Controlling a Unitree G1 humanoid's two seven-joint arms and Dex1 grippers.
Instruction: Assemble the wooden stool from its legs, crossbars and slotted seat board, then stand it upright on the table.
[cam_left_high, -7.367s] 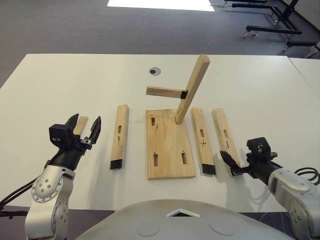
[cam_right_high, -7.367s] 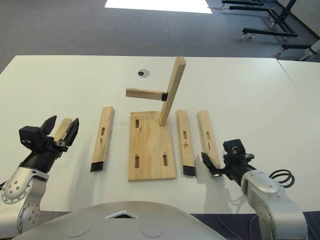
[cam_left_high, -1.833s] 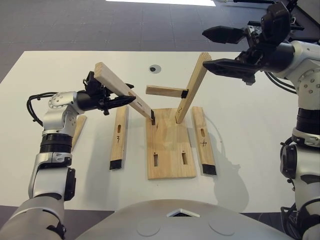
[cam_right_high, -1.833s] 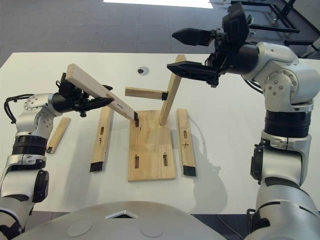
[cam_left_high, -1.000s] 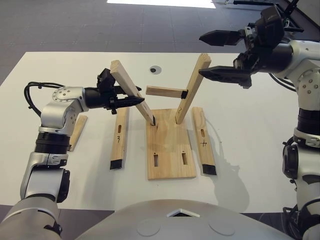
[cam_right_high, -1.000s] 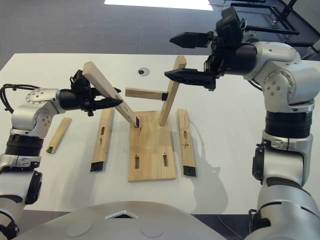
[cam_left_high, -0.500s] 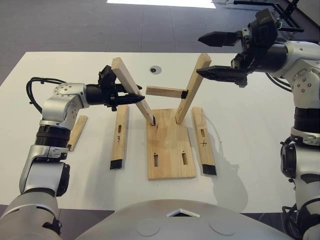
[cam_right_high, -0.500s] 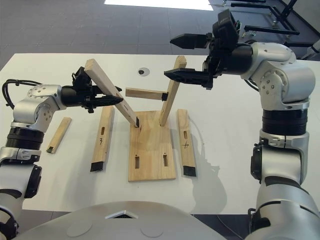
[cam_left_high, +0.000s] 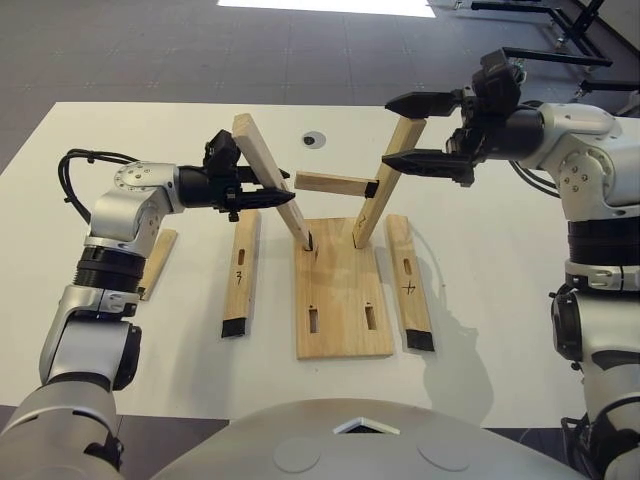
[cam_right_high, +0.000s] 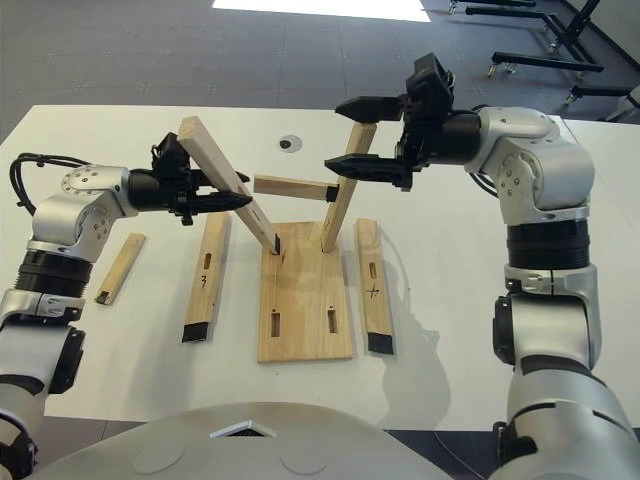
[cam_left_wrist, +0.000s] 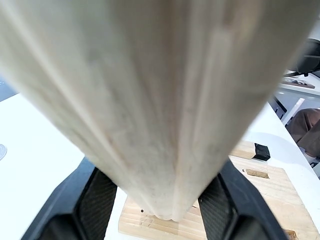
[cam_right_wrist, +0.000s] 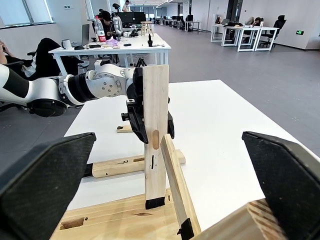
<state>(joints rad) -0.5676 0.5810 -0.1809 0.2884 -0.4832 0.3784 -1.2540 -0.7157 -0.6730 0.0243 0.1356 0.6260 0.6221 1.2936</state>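
The slotted seat board lies flat mid-table. One leg stands tilted in its far right slot, with a crossbar sticking out to the left. My left gripper is shut on a second leg. This leg leans left, and its dark foot rests at the far left slot. In the left wrist view this leg lies between both fingers. My right gripper is open, one finger above and one below the standing leg's top.
A loose leg lies left of the board and another lies to its right. A short crossbar rests near the left edge under my left arm. A round grommet sits at the back of the table.
My left gripper has closed on its leg, the foot now at the slot. My right gripper came up and to the left, and now brackets the standing leg's top.
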